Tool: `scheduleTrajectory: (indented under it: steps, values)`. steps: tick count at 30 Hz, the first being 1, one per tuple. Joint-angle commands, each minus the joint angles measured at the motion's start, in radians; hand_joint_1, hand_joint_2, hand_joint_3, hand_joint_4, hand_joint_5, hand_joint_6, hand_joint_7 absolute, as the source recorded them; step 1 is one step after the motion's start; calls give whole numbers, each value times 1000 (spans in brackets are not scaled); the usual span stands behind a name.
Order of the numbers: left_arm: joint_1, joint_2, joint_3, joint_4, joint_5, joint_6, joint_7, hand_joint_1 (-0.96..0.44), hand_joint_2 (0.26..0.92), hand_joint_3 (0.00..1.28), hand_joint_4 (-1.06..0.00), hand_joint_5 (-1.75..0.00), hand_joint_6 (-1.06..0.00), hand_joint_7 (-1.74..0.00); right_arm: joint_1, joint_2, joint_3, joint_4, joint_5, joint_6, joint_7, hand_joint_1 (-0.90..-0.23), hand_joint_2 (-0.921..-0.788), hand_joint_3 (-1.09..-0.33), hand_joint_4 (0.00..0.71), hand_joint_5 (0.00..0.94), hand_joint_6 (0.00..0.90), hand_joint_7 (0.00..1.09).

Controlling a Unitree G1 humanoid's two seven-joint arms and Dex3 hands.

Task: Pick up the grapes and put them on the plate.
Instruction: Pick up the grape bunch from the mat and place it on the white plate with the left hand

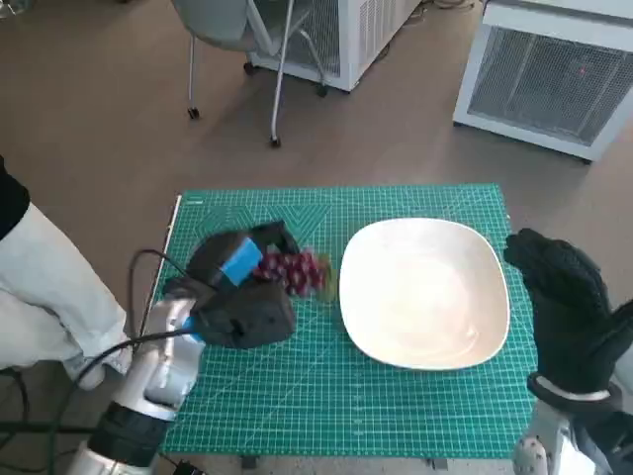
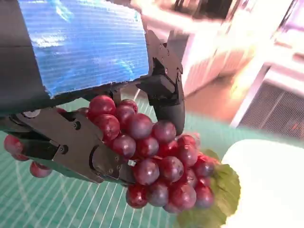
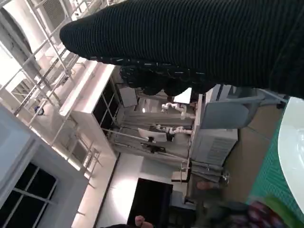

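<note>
Status: pick-up complete; placement outstanding. The left hand (image 1: 240,287) grips the grapes (image 1: 293,269), its fingers (image 2: 167,99) closed around the bunch in the left wrist view. The bunch sits just beside the plate (image 1: 425,297), over the green mat (image 1: 326,416); it is clear of the mat. The plate holds nothing. The right hand (image 1: 564,307) holds nothing and waits at the plate's far side, fingers loosely extended. Remaining: carry the grapes over the plate and release.

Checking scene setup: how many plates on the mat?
1. The white plate lies on the green mat's right half, between the grapes in the left hand and the right hand.
</note>
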Motion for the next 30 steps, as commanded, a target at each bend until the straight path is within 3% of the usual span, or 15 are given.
scheduleTrajectory:
  steps: [1, 16, 30]
  values:
    - [30, 21, 35, -88, 2, -4, 11, 3, 919, 31, -744, -1128, -659, -1114, 12, 4, -1, 11, 4, 8, 2, -402, -921, -577, 499, 356, 253, 835]
    - [66, 16, 68, -184, 18, -6, 35, 3, 913, 15, -794, -1058, -674, -1110, 15, 11, 3, 8, -5, 5, -8, -399, -921, -578, 499, 354, 254, 831]
    - [37, -18, 46, -205, 10, -13, 19, 3, 913, 13, -798, -1053, -675, -1111, 19, 8, -1, 5, 0, 11, -5, -399, -921, -580, 497, 355, 251, 835]
